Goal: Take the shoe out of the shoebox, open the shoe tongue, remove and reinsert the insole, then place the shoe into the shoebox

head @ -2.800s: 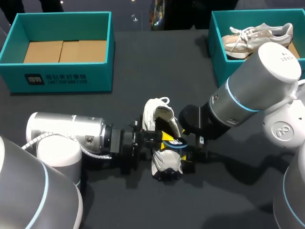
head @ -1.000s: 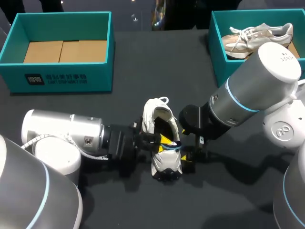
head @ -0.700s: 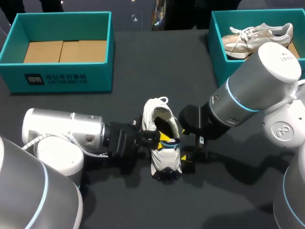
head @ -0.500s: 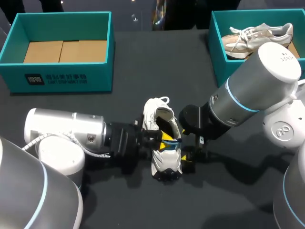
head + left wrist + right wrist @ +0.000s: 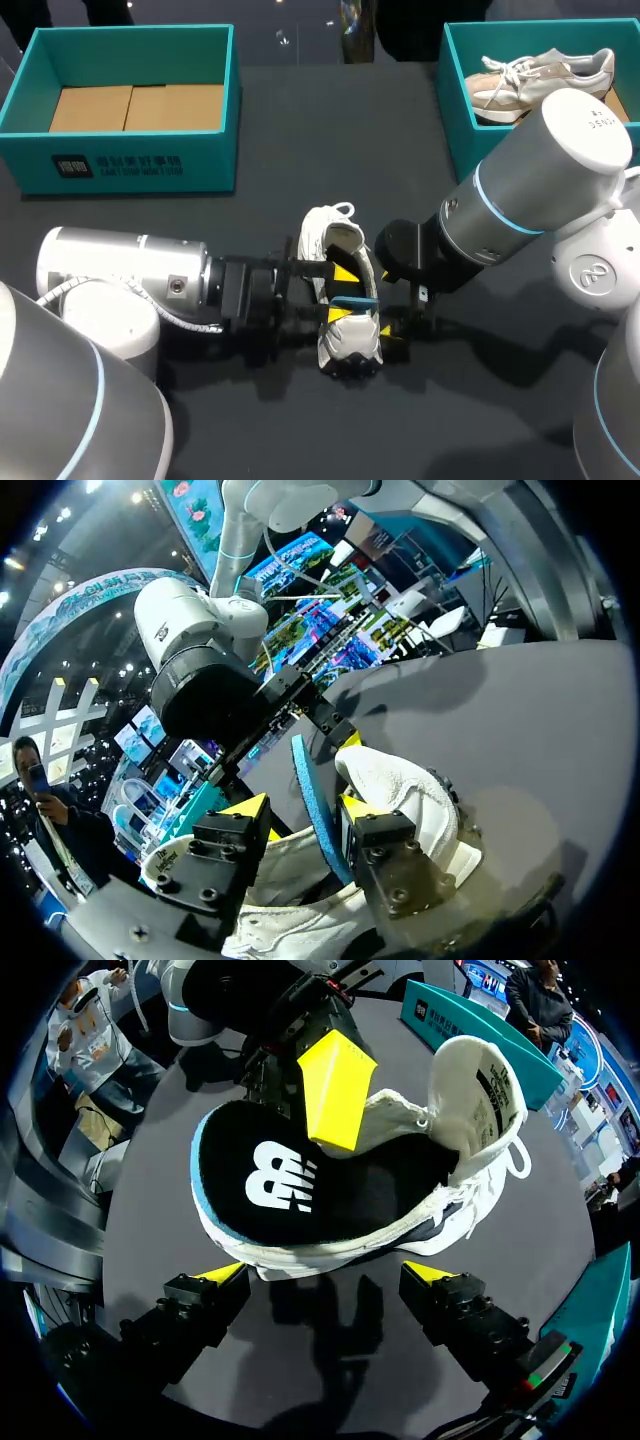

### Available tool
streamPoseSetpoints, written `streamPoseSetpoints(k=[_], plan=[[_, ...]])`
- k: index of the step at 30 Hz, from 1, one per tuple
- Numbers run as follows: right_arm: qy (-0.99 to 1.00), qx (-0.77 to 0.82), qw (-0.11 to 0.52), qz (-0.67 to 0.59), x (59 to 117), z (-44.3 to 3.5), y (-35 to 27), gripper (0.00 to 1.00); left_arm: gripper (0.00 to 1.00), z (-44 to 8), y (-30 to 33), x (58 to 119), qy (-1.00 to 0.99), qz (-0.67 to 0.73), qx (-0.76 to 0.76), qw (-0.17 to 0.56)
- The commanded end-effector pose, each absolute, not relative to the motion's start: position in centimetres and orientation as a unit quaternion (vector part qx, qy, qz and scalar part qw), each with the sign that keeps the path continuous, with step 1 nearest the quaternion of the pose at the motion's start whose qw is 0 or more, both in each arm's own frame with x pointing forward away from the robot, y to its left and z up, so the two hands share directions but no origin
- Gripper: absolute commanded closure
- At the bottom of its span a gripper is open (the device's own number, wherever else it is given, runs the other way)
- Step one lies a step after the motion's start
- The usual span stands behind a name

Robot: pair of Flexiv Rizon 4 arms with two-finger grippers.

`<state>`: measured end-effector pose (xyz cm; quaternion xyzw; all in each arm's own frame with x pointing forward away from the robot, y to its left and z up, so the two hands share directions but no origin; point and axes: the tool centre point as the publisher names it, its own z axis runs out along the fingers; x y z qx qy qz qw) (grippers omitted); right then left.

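Shoe (image 5: 350, 345) on table (image 5: 300, 140), lying between the two grippers. Insole (image 5: 290, 1190) (black face, blue rim) sits over the shoe's opening and runs edge-on between the fingers of the left gripper (image 5: 302, 808). Those fingers are spread, with a gap showing on one side, so it is not clamped. Right gripper (image 5: 328, 1272) is just beside the shoe's sole edge, fingers wide apart, shoe ahead of them and untouched. Teal shoebox (image 5: 130, 165) well apart from both grippers.
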<state>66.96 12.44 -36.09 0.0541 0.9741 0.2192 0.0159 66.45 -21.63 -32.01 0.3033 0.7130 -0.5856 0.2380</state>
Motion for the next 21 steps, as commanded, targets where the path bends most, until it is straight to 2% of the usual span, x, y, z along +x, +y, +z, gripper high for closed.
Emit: streamPoseSetpoints(k=[1, 6, 8, 21], plan=[[0.974, 0.054, 0.017, 0.219, 66.8, -36.2, 12.5, 0.00, 0.64, -31.8, -21.6, 66.0, 0.729, -0.572, 0.307, 0.217], [0.974, 0.054, 0.017, 0.219, 66.8, -36.2, 12.5, 0.00, 0.78, -32.8, -21.8, 65.8, 0.748, -0.549, 0.314, 0.203], [0.974, 0.054, 0.017, 0.219, 66.8, -36.2, 12.5, 0.00, 1.00, -33.2, -22.0, 66.0, 0.750, -0.545, 0.315, 0.200], [0.974, 0.054, 0.017, 0.219, 66.8, -36.2, 12.5, 0.00, 1.00, -36.0, -22.2, 67.4, 0.754, -0.478, 0.371, 0.255]])
